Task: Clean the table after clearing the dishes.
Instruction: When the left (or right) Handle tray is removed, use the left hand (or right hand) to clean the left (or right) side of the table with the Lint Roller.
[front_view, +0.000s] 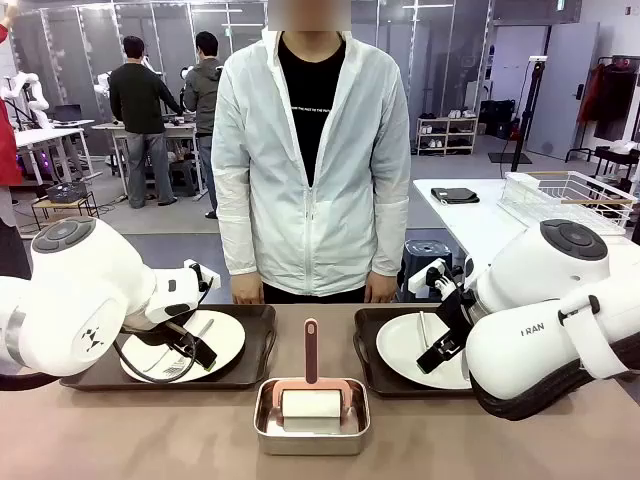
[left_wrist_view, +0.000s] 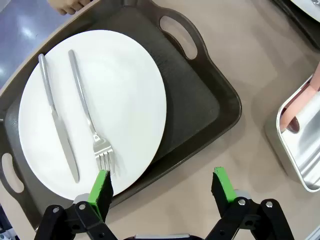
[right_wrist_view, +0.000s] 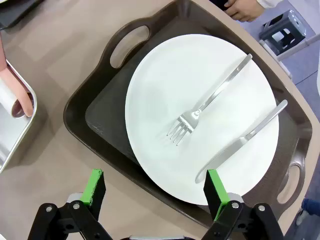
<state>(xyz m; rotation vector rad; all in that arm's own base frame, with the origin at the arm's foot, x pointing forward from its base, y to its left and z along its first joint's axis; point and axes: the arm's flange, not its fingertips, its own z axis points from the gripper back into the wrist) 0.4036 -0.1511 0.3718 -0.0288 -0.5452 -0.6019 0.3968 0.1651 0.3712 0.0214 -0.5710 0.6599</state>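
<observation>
Two dark brown trays sit on the brownish table (front_view: 150, 430), each with a white plate. On the left plate (left_wrist_view: 95, 110) a knife (left_wrist_view: 57, 127) and a fork (left_wrist_view: 90, 120) lie side by side. My left gripper (left_wrist_view: 162, 187) hangs open above the near edge of its tray (left_wrist_view: 200, 95), and shows over that plate in the front view (front_view: 190, 345). On the right plate (right_wrist_view: 200, 115) lie a fork (right_wrist_view: 205, 102) and a knife (right_wrist_view: 245, 137). My right gripper (right_wrist_view: 155, 187) is open above the edge of the right tray (right_wrist_view: 105, 115), holding nothing (front_view: 445, 345).
A shiny steel pan (front_view: 312, 415) with a pink-handled cleaning tool (front_view: 311, 350) stands between the trays near the front edge. A person in a white jacket (front_view: 310, 150) stands at the far side, hands by the table's edge. A white table with a wire rack (front_view: 565, 195) is behind on the right.
</observation>
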